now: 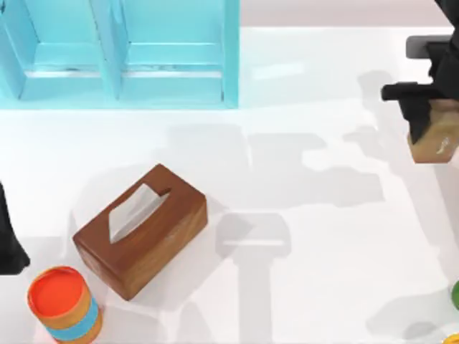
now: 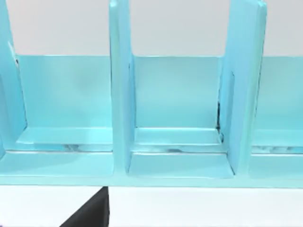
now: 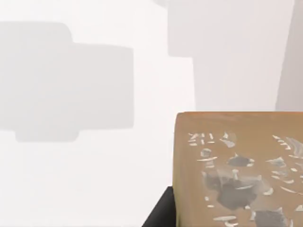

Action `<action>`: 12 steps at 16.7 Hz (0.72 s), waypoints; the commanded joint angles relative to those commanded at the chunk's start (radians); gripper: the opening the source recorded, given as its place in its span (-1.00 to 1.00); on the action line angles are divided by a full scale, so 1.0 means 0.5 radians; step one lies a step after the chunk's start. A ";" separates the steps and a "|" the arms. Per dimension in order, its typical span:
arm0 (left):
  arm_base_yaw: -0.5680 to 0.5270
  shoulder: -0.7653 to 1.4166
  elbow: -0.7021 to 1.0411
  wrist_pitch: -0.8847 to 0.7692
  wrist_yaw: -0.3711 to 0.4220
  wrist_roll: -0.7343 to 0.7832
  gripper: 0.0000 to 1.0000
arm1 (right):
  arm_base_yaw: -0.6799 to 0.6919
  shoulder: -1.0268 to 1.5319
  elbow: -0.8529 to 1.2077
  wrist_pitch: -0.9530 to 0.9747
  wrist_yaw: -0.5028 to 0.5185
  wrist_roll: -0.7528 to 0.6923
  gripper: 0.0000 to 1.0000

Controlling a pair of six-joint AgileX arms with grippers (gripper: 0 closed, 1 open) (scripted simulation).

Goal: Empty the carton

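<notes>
White table under a far-left blue rack (image 1: 122, 57). Right gripper (image 1: 423, 107) at the far right edge grasps the tan carton (image 1: 434, 140) — carton directly beneath it, upright. Left arm (image 1: 11, 236) parked at the left edge — jaw state not discernible.

Open tabletop left of the right gripper; clutter sits farther off.

Right gripper (image 1: 423, 107) at the table's right edge, carton (image 1: 434, 140) directly under it. Bare table (image 1: 315, 236) beside it toward centre. Well away: wooden tissue box (image 1: 143, 229), orange tub (image 1: 63, 304), blue shelf (image 1: 122, 54).
</notes>
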 joint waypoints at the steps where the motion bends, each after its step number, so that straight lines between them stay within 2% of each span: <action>1: 0.000 0.000 0.000 0.000 0.000 0.000 1.00 | 0.116 0.084 0.066 0.024 0.003 0.117 -1.00; 5: 0.000 0.000 0.000 0.000 0.000 0.000 1.00 | 0.372 0.285 0.216 0.098 0.014 0.375 -1.00; 12: 0.000 0.000 0.000 0.000 0.000 0.000 1.00 | 0.379 0.308 0.141 0.180 0.011 0.386 -1.00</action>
